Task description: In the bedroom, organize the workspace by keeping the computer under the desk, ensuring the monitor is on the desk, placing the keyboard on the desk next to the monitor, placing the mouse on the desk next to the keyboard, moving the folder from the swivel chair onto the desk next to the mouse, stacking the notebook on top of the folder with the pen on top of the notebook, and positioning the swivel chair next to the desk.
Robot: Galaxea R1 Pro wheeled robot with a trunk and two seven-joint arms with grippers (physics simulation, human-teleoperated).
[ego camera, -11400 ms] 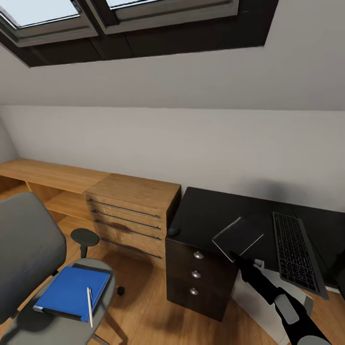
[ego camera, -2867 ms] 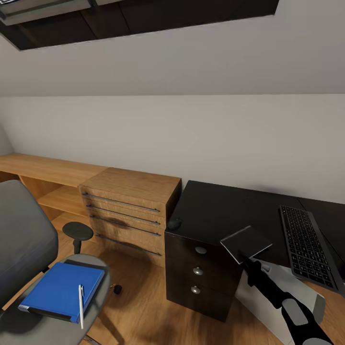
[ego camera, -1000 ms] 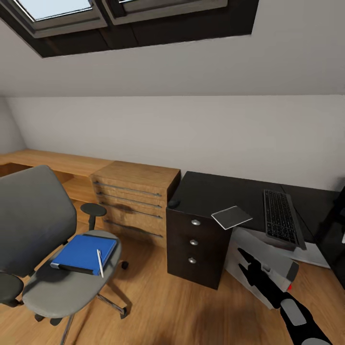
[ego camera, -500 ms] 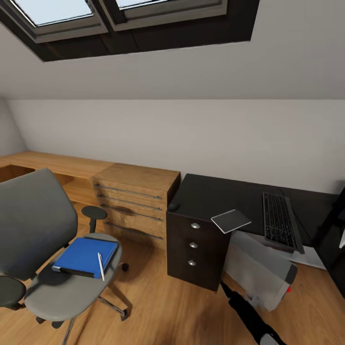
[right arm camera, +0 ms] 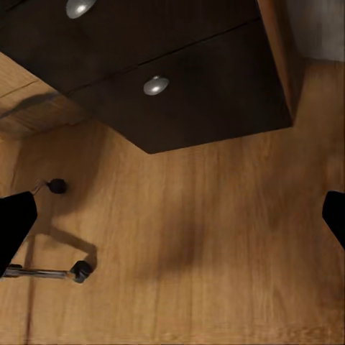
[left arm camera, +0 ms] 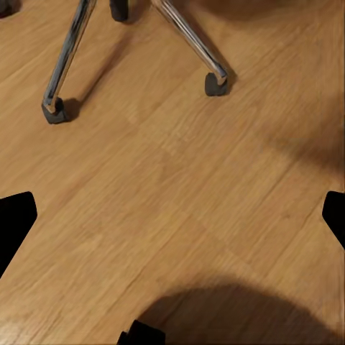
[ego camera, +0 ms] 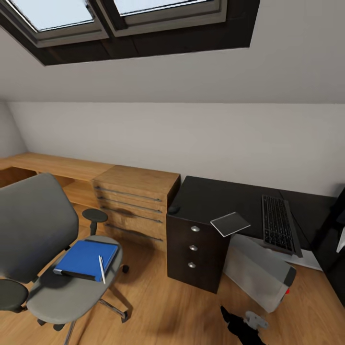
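Folder (ego camera: 85,259) and pen (ego camera: 102,269) on swivel chair (ego camera: 43,249) — desk (ego camera: 215,201) seemingly dark.

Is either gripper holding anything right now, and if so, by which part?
Nothing is held: both wrist views show spread fingers with nothing gripped between them.

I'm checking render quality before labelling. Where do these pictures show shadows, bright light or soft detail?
Head view: skylights are bright, the desk top nearly featureless black, and the swivel chair casts a floor shadow. Left wrist view: a dark shadow spreads over blurry floorboards. Right wrist view: the drawer knob glints.
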